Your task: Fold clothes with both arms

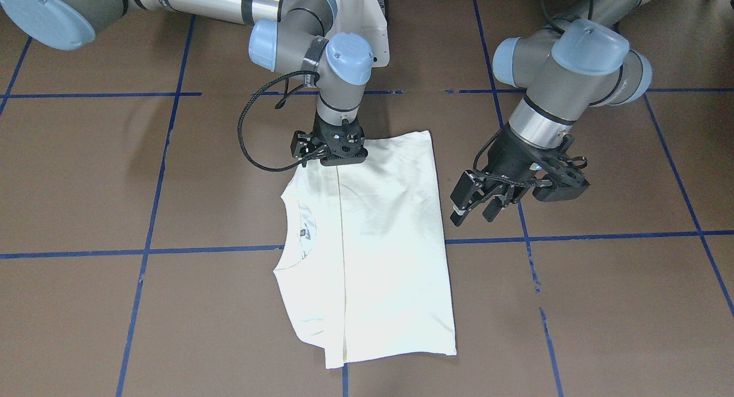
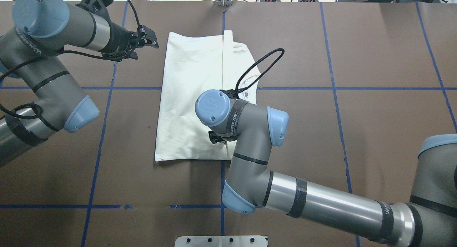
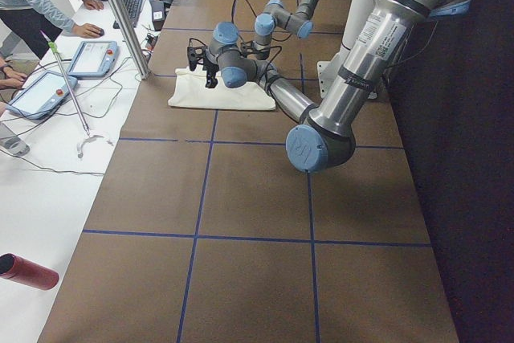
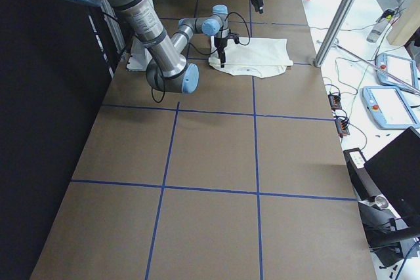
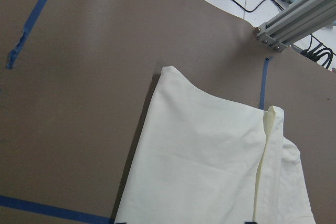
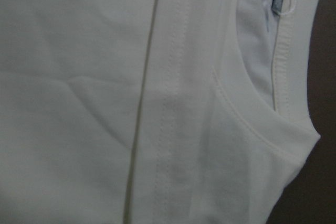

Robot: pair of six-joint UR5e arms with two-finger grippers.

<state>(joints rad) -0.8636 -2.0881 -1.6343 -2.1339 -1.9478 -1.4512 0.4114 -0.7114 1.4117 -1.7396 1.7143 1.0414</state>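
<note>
The clothes [image 1: 390, 242] are one cream shirt lying folded on the brown table, plain side up, with the collar and label toward the robot's right [image 2: 192, 97]. A lengthwise fold edge runs down it. My right gripper [image 1: 338, 156] points straight down on the shirt's edge nearest the robot base. Its fingertips are hidden, and its wrist view shows only close cloth and collar [image 6: 252, 77]. In the overhead view the wrist covers it. My left gripper [image 1: 476, 210] hangs open above bare table just beside the shirt's far corner [image 2: 150, 40], holding nothing. Its camera looks down on that corner [image 5: 210, 166].
Blue tape lines [image 1: 573, 236] grid the table. The white pedestal base [image 1: 373, 18] stands behind the shirt. People work at a side bench with tablets [image 3: 92, 58] past an aluminium post [image 3: 120, 14]. A red bottle [image 3: 28, 271] lies on that bench.
</note>
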